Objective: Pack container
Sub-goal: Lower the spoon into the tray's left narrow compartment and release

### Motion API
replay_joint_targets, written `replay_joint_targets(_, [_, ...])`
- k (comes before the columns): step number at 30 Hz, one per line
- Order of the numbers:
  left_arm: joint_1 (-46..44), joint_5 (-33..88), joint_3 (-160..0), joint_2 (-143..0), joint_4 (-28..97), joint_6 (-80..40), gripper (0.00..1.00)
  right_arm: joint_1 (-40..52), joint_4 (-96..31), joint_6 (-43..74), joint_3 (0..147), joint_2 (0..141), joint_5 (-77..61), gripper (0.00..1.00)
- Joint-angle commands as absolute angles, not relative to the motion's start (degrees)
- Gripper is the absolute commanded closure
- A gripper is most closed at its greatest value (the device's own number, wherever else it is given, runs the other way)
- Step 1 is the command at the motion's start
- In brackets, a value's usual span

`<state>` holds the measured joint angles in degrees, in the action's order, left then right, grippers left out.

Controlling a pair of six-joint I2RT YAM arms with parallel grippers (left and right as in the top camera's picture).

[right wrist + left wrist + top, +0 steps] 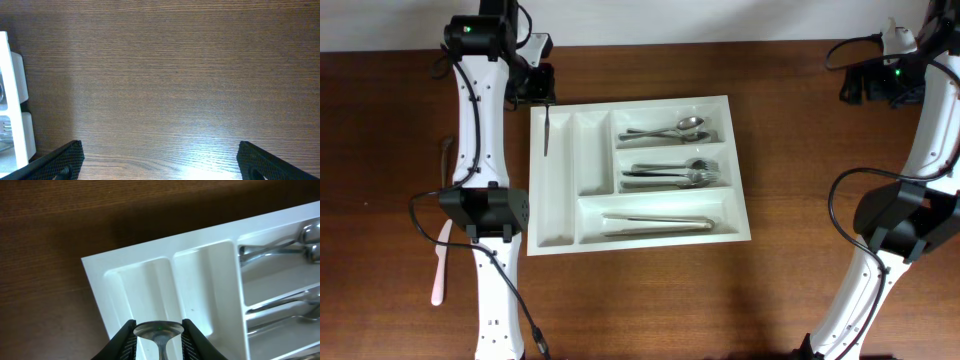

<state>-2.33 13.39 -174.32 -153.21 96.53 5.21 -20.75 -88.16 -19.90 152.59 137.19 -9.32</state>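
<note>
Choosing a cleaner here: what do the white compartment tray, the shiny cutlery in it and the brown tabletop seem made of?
The white compartment tray looks like moulded plastic: smooth, rounded edges, soft sheen. The shiny cutlery is probably polished steel, given its mirror-like glints. The brown tabletop shows matte grain: wood or wood-look laminate, I cannot tell which.

the left arm (480,130) reaches straight forward, and the left tool (158,330) points downward, its fingers pinched on the rounded end of a metal utensil (546,130). the right arm (920,150) stretches forward on the far side, the right tool (160,159) spread wide with nothing between its fingers.
</note>
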Motion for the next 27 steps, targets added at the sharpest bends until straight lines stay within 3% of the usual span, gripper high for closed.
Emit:
replay_joint_targets(1, [-2.55, 14.28, -174.36, -151.57, 96.73, 2.76, 0.71, -21.04, -88.01, -19.81, 152.29, 136.35, -9.21, 0.01])
replay_joint_targets(16, [-3.22, 13.52, -173.01, -151.35, 96.73, 2.85, 0.71, -21.04, -88.01, -19.81, 152.29, 136.35, -9.21, 0.01])
replay_joint_targets(27, [-3.22, 10.39, -163.46, -148.24, 96.73, 3.07, 0.71, -21.04, -88.01, -19.81, 152.29, 136.35, -9.21, 0.01])
